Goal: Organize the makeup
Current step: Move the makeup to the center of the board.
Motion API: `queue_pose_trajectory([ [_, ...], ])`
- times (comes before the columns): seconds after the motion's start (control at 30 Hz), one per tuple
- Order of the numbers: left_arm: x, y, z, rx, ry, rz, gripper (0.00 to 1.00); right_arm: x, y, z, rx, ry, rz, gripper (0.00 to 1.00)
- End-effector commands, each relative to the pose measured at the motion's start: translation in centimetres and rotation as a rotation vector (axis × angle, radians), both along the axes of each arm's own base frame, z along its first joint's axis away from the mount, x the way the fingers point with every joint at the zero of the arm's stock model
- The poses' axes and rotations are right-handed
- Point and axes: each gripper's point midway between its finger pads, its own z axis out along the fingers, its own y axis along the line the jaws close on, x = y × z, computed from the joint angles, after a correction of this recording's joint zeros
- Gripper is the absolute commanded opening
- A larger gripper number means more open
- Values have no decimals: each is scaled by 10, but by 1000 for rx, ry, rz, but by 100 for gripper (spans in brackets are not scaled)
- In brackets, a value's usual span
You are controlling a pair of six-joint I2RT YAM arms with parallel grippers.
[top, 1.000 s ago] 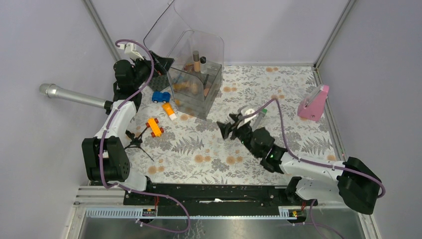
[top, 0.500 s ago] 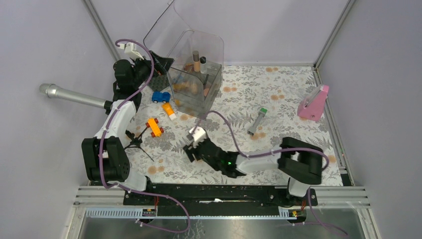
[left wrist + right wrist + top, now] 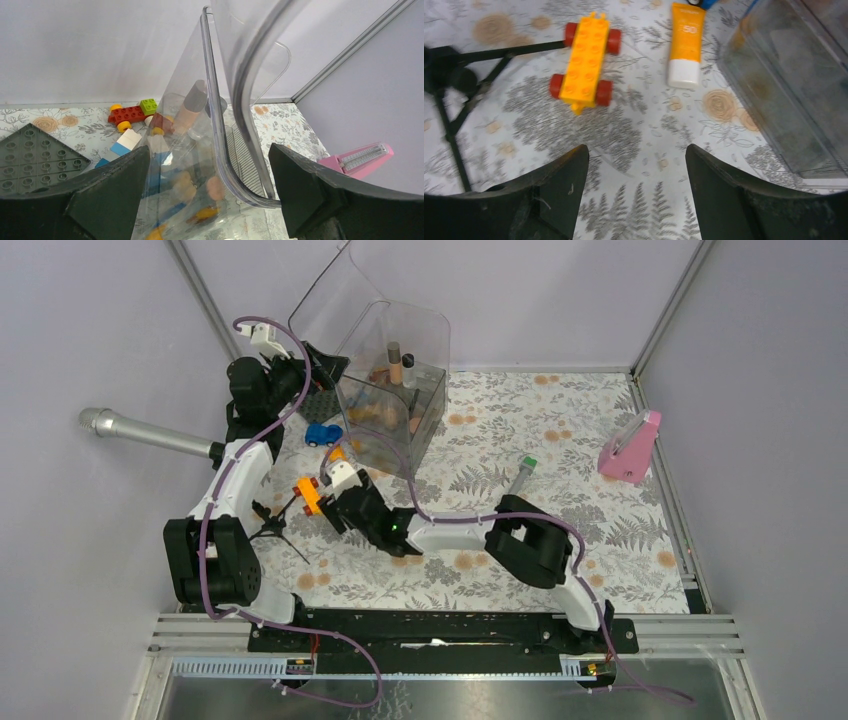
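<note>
Left wrist view: the contents of the clear organizer [image 3: 190, 165] smear into tan and orange blobs behind its wall, but a tan bottle with its cap can be made out. The lid edge [image 3: 240, 75] is blurred. The grey baseplate [image 3: 35, 155] is cut by the left edge. The pink metronome [image 3: 367, 156] sits half behind a finger of the left gripper [image 3: 209, 150].

Right wrist view: the orange tube [image 3: 685, 40] is just below the top edge, the black tripod [image 3: 459, 95] runs out to the left, and the organizer is out of focus.

From above: the right arm [image 3: 450, 530] covers the tube's near end.
</note>
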Motion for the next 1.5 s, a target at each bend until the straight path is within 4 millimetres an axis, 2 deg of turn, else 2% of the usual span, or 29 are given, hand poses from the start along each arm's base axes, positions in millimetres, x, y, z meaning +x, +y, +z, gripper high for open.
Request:
queue_pose_trajectory([
  [0.0, 1, 12, -2, 56, 10, 43, 97, 42, -13, -4, 23, 72, -114, 78],
  [0.1, 1, 13, -2, 56, 10, 44, 97, 56, -13, -15, 18, 123, -131, 79],
  [0.3, 1, 14, -3, 56, 13, 47, 97, 66, 0, -37, 13, 179, -114, 86],
  [0.67, 3, 16, -5, 48, 20, 51, 97, 91, 0, -55, 58, 254, -176, 84],
  [0.83, 3, 18, -5, 49, 21, 56, 97, 96, 3, -73, 23, 287, -188, 84],
  [1.03, 4, 20, -6, 46, 25, 58, 97, 101, -6, -98, -55, 314, -229, 84],
  [1.33, 5, 22, -5, 36, 25, 60, 97, 117, -18, -103, -96, 320, -249, 85],
  [1.47, 5, 24, -5, 35, 25, 62, 97, 119, -12, -102, -103, 323, -192, 85],
])
